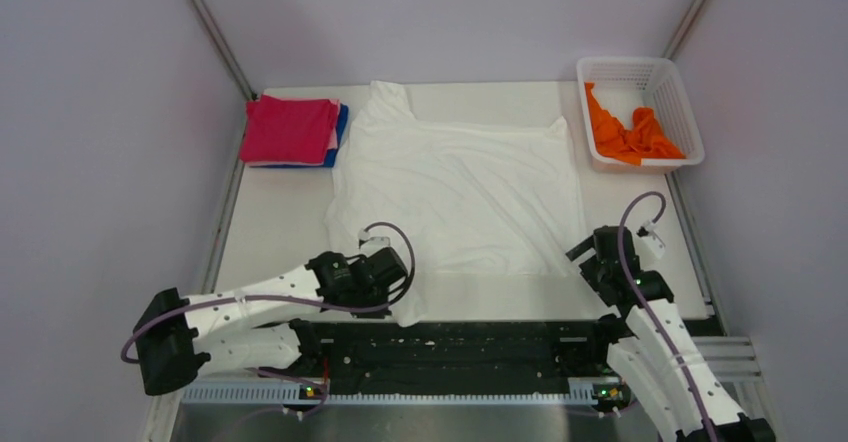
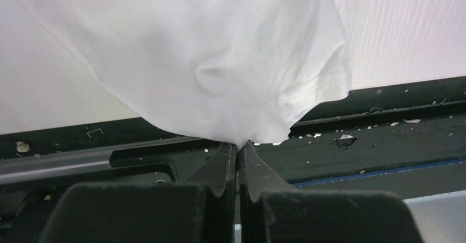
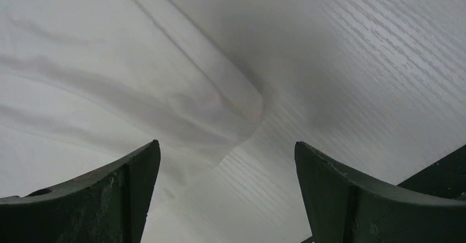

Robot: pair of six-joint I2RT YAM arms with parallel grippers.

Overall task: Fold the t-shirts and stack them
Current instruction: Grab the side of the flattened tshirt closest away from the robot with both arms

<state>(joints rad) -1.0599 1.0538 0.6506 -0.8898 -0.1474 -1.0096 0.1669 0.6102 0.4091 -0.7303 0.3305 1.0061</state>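
While the left gripper (image 2: pixel 239 145) was clamped shut on the near-left corner of the white t-shirt (image 1: pixel 460 182), that corner sat out past the near edge of the table (image 1: pixel 270 232), over the black base rail (image 1: pixel 470 347). The right gripper (image 3: pixel 225 144) had its fingers spread apart and held nothing. It hovered just above the shirt's near-right corner, where the hem met bare table.

Free table: a strip left of the shirt, near of the folded stack, and a narrower strip right of it, near of the basket (image 1: pixel 683 97). The shirt's far edge lay close to the table's far edge.

The shirt lay spread flat across the table centre with shallow creases running across it. One sleeve poked out at far left, the right edge was fairly straight, and the near-left corner came to a point at the grip. Only plain white showed.

The magenta-red t-shirt (image 1: pixel 290 129) sat folded at far left on top of the folded blue t-shirt (image 1: pixel 342 130), with the stack just beside the white shirt's left sleeve. The orange t-shirt (image 1: pixel 625 134) lay crumpled inside the basket at far right.
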